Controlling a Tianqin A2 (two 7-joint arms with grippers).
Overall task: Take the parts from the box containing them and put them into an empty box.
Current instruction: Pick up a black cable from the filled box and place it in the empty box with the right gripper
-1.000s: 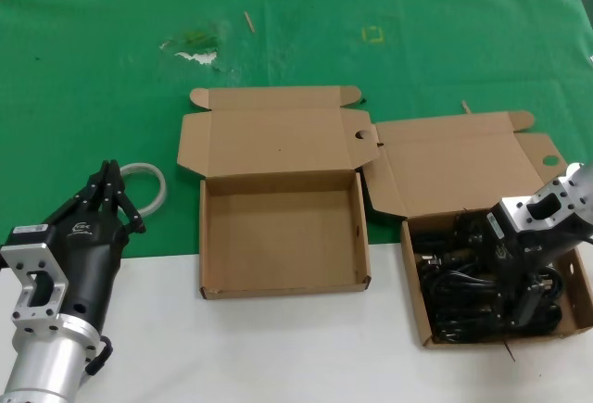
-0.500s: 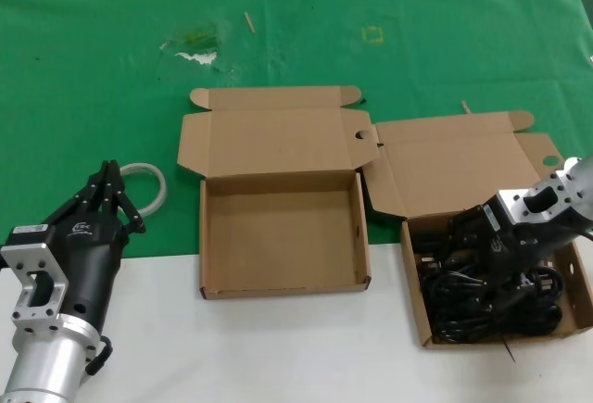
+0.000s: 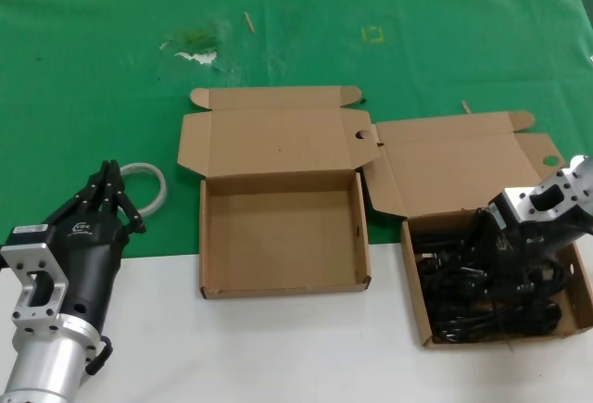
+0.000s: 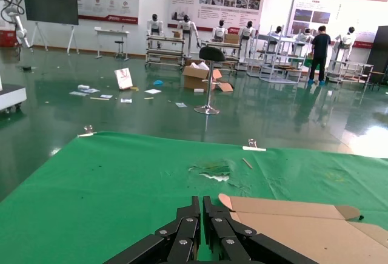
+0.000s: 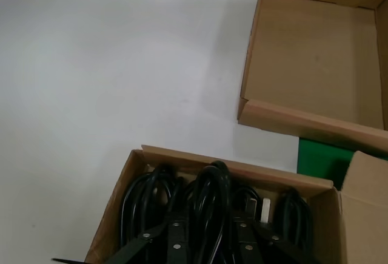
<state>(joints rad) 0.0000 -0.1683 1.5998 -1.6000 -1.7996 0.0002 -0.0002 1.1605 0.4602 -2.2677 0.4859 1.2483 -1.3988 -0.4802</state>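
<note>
Black coiled cables fill skewed open cardboard box, lower right of head view; neater empty box at centre, lid open.

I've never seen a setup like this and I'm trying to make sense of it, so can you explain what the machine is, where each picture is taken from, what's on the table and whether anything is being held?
This is a two-armed robot. One picture looks down from a camera on its head; the other two come from cameras on its wrists.

In the head view, the table is part green cloth, part white. In the middle sits an empty cardboard box with its lid open. To the right is a second open box full of coiled black power cables.

The right gripper is down among those cables; its wrist camera shows black fingers closing around one bundle, but nothing is lifted yet.

The left gripper waits at the left with its fingers together, next to a pale hose loop. Its wrist camera looks out over the cloth to a hall beyond.
</note>
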